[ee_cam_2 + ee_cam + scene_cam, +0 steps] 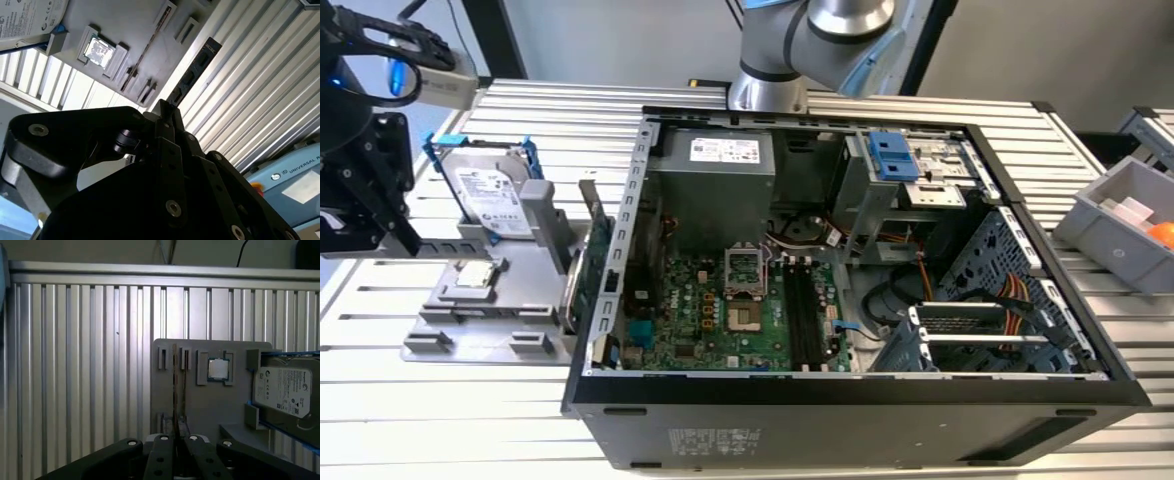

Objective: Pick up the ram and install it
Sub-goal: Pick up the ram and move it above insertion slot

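At the exterior view's left edge the gripper (380,220) hangs over the slatted bench (454,420). Just to its right in the frame is the grey fixture (480,345), which carries the hard drive (494,200) and the processor (474,276). In the second wrist view the ram (195,70) runs out sideways from the fingertips with its chip face showing. Its far end reaches past the fixture's edge and over the bench slats, which suggests it is clear of its holder. In the first wrist view the same stick appears edge-on as a thin brownish line. There the fingers (167,432) stand narrow, one on each face near its middle, and grip it as far as can be judged. The ram's long axis lies level, across the fingers, which point down. At centre frame in the exterior view sits the open computer case (854,420). The long black memory slots (807,310) on its board run up and down the frame, beside the processor socket (744,268). They lie toward the exterior view's right of the gripper, with the fixture between — well apart from the ram. Pick-up appears done; installation is not. At the right edge stands a grey bin (1114,215).
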Motion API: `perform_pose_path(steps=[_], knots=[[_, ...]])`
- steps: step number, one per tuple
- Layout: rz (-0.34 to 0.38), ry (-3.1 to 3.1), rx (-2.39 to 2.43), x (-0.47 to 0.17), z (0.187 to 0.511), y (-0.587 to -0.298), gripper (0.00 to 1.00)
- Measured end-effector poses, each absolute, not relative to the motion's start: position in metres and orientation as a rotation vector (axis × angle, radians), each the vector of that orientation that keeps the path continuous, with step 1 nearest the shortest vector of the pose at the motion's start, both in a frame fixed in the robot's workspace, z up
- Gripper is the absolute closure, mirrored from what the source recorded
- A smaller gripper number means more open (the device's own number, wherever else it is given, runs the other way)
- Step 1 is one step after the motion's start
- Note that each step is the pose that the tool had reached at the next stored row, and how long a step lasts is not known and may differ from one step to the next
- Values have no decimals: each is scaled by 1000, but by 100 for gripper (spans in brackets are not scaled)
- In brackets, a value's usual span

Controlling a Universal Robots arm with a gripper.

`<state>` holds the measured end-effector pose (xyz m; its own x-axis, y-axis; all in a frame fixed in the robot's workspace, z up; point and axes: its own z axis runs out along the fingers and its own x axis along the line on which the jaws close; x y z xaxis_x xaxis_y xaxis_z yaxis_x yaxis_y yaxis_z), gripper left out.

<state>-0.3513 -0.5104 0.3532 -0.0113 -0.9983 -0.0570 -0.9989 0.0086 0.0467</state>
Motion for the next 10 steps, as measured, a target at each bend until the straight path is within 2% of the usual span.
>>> perform_pose_path(steps=[10], knots=[[115,2226,-2203,-351,361,-510,100]])
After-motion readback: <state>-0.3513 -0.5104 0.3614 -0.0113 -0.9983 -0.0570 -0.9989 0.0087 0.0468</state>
